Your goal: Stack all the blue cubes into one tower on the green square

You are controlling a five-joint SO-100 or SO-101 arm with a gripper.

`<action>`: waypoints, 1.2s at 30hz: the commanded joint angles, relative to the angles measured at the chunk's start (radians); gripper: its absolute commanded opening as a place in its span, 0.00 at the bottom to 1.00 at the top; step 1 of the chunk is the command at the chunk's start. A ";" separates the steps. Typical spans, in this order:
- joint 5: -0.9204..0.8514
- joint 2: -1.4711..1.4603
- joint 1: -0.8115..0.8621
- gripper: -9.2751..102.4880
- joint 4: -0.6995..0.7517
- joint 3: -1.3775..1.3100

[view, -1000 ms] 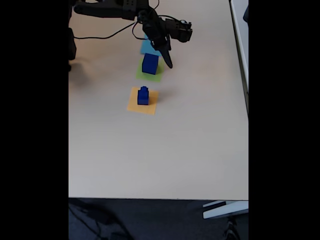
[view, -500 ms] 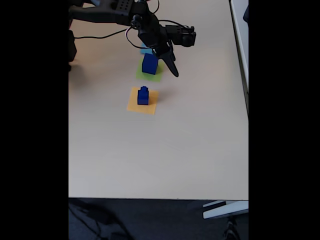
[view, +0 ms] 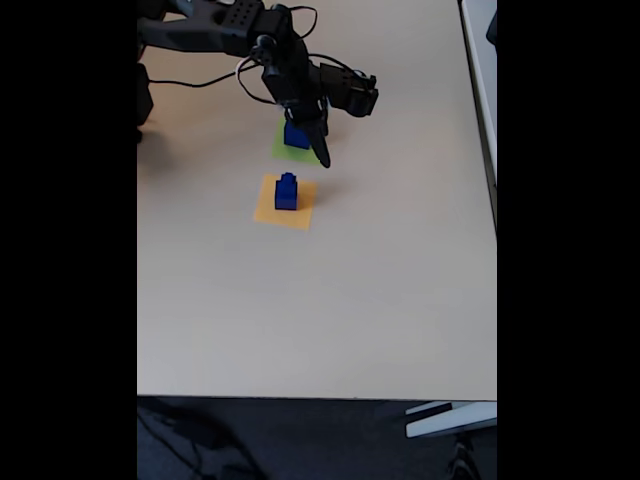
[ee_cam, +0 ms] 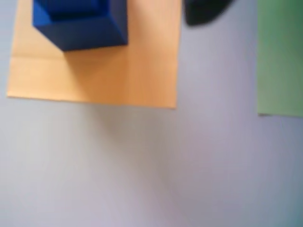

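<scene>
**Arm moving toward the small stack**

In the fixed view, the orange patch (view: 284, 202) carries two small blue cubes (view: 286, 191), one on the other. Behind it, the large cube (view: 295, 134) sits on the green square (view: 281, 148). The gripper (view: 321, 155) hangs beside it; I cannot tell how the jaws stand. A good approach centers over the small stack before descending.

The bench (view: 330, 300) looks like smooth, matt, pale laminate. Below the jaws, the orange patch (ee_cam: 132, 71) is paper-thin and matt, as is the green square (ee_cam: 281, 56) beside them. The blue cubes (ee_cam: 80, 21) look like solid, smooth plastic with a dull sheen. The arm (view: 240, 30) is matt black plastic.
</scene>
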 commanded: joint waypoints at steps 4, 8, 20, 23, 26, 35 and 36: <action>-0.009 0.017 0.015 0.37 0.052 -0.023; -0.005 0.021 0.021 0.36 0.052 0.014; 0.005 0.043 0.028 0.34 0.026 0.133; 0.000 0.046 0.032 0.33 0.026 0.137; -0.003 0.046 0.035 0.33 0.025 0.138; -0.043 0.046 0.075 0.33 0.038 0.146; -0.048 0.046 0.081 0.34 0.044 0.147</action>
